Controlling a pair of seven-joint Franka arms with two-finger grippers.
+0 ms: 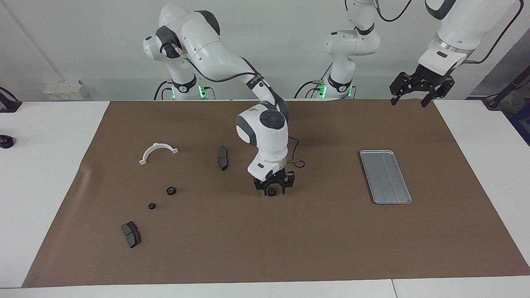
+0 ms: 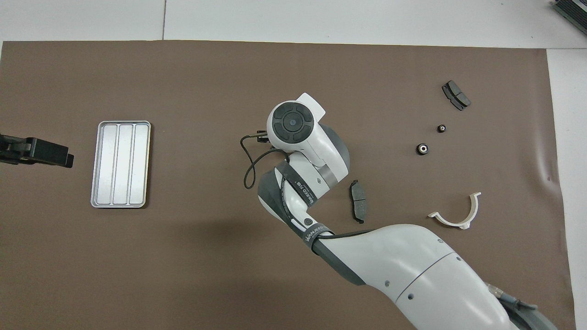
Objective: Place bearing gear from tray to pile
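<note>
One small black bearing gear lies on the brown mat mid-table. My right gripper stands low over it, open, its fingers straddling the gear. In the overhead view the right arm's wrist hides both. The silver ridged tray lies toward the left arm's end with nothing in it. My left gripper hangs open and high in the air, over the tray's side of the mat, holding nothing. Two more small black gears lie together toward the right arm's end.
A white half-ring lies nearer the robots than the two gears. One dark brake pad lies beside the right arm's wrist. A second pad lies farther out than the gears.
</note>
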